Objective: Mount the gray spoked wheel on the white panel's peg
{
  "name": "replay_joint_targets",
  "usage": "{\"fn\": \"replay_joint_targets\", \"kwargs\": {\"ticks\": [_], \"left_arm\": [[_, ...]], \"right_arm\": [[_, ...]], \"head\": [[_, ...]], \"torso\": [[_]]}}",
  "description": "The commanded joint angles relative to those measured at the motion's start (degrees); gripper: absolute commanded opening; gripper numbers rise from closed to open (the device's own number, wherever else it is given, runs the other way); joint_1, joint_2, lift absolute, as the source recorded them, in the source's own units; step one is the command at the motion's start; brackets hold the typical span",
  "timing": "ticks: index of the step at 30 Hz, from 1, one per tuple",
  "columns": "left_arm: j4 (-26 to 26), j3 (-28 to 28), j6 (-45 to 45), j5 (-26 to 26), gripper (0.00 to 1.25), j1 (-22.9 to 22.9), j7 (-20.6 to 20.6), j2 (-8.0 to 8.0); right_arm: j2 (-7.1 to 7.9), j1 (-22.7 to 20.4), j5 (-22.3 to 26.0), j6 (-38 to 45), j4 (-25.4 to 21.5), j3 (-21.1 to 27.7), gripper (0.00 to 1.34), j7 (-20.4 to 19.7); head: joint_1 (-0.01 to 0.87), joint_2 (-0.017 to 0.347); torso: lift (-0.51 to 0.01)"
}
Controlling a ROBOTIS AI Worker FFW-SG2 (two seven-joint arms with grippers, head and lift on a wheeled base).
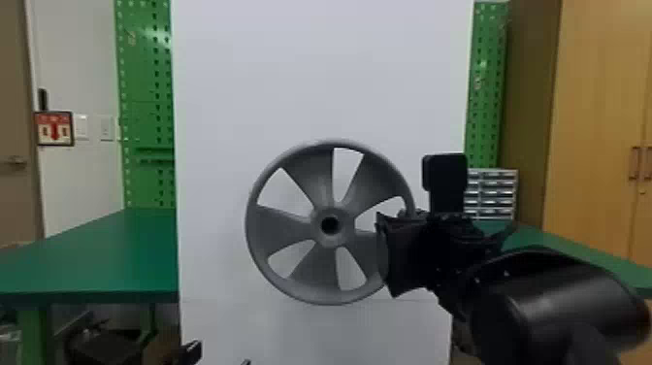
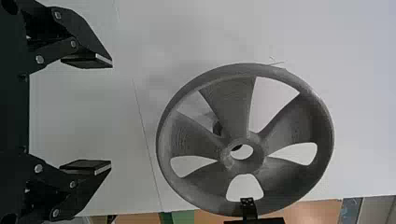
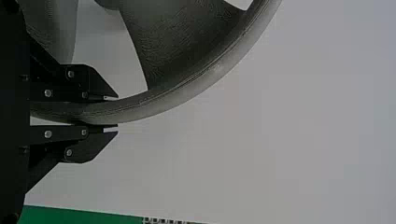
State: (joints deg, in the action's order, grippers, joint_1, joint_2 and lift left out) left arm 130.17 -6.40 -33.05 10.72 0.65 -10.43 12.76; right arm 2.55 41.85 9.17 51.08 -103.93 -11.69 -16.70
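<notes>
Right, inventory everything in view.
panel: 1, white, centre
wheel: 1, gray, before panel
peg: perhaps 1, gray, behind wheel
benchtop: count unclear, green, both sides
pegboard sections: 2, green, behind panel
drawer unit: 1, gray, right
cupboard: 1, tan, far right
door: 1, brown, far left
sign: 1, red-white, left
wall plates: 2, white, beside sign
right arm: 1, black, lower right
right end effector: 1, black, gripping wheel
left end effector: 1, black, before panel

peg point(image 2: 216, 129) partly hidden behind wheel point(image 2: 246, 165), wheel cropped in right wrist view

The wheel point(image 1: 284, 226) is before the panel point(image 1: 320, 73), a cabinet point(image 1: 596, 111) farther right.
</notes>
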Motion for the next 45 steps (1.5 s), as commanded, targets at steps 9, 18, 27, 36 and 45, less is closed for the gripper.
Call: {"fn": "replay_joint_targets", "kwargs": {"ticks": [9, 18, 27, 36, 45], "left_arm": [[-0.09, -0.1, 0.0, 0.0, 0.77, -0.21, 0.15, 0.16], [-0.09, -0.28, 0.0, 0.09, 0.77, -0.21, 0.33, 0.16], [-0.09, -0.28, 0.0, 0.09, 0.77, -0.12, 0.33, 0.16], [-0.09, -0.28, 0.0, 0.09, 0.77, -0.03, 0.42, 0.16], [-0.09, -0.37, 0.0, 0.09, 0.77, -0.03, 0.42, 0.16]], "right_arm": [[-0.35, 0.69, 0.32, -1.07, 2.06, -0.17, 0.16, 0.0], [-0.35, 0.86, 0.24, -1.33, 2.86, 0.09, 0.16, -0.09], [-0.26, 1.13, 0.15, -1.77, 3.38, 0.01, 0.16, 0.0], [-0.26, 1.13, 0.06, -1.86, 4.09, 0.44, 0.16, 0.0], [-0.62, 1.3, 1.03, -2.83, 5.4, 0.88, 0.16, 0.0]], "head": [[0.123, -0.008], [0.123, -0.008], [0.123, -0.008], [0.123, -0.008], [0.123, -0.008]], "torso": [[-0.406], [-0.406], [-0.406], [-0.406], [-0.406]]}}
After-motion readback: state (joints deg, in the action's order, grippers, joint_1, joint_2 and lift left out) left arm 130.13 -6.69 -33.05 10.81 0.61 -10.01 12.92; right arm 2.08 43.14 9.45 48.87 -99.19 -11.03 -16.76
